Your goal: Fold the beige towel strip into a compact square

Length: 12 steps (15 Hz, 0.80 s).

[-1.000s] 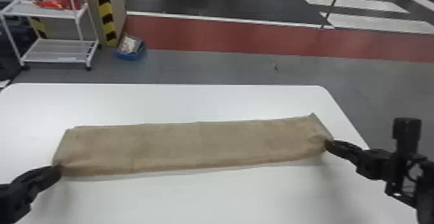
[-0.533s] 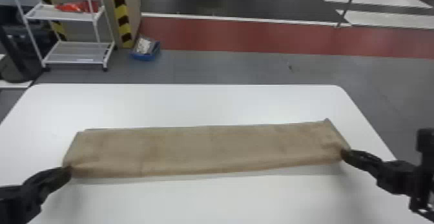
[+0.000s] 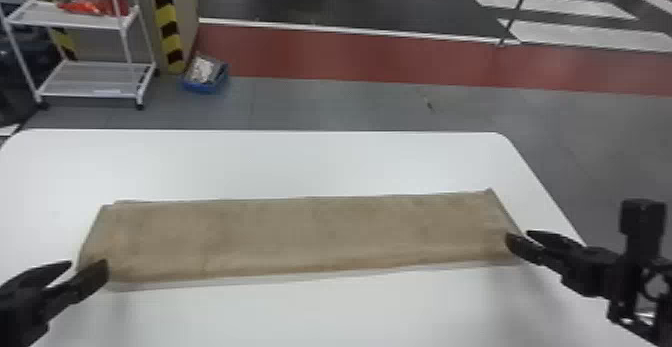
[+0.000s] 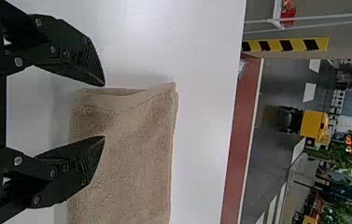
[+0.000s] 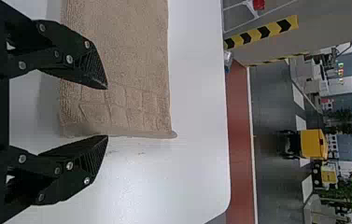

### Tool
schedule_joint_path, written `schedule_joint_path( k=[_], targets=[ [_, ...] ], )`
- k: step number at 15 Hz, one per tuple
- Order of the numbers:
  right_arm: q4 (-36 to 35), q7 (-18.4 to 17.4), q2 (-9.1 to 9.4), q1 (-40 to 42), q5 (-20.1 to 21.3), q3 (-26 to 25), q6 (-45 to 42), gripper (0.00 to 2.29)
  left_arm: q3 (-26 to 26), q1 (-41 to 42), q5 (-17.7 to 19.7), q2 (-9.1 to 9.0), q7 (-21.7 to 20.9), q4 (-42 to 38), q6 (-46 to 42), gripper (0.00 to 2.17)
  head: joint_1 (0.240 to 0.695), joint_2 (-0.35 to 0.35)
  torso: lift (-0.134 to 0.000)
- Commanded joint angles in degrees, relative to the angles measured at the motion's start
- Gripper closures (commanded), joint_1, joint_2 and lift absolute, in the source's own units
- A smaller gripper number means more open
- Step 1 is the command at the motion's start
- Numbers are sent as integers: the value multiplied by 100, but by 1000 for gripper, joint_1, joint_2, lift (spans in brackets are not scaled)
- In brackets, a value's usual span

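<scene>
The long beige terry towel strip (image 3: 310, 236) lies across the round-cornered white surface (image 3: 300, 166); the black two-fingered left pincer (image 3: 89, 266) and matching right pincer (image 3: 518, 234) stand spread at its opposite ends

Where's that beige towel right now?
In the head view, the beige towel lies lengthwise across the white table, its left end by the left gripper and its right end by the right gripper.

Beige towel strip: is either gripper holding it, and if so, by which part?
Nothing is held. The left gripper and the right gripper are at opposite ends of the towel strip, each with its fingers spread apart.
</scene>
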Motion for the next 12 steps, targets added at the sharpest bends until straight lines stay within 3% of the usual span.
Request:
schedule_joint_path(
  k=[1,5,9,12],
  targets=[
    [-8,-69,3,-1,-6,-22,-48,12,49,7,2,-1,15,-8,0,56,695,-165,-124],
    [-105,-78,64,43,-305,-295,-100,36,137,69,187,-18,226,-105,18,63,695,-163,-124],
    [-70,-105,82,122,-314,-304,-382,36,419,60,1215,-89,507,-61,440,63,695,-165,-124],
    [-70,-122,143,166,-437,-260,-663,46,357,-80,1382,-221,516,132,440,70,695,-187,-124]
  ],
)
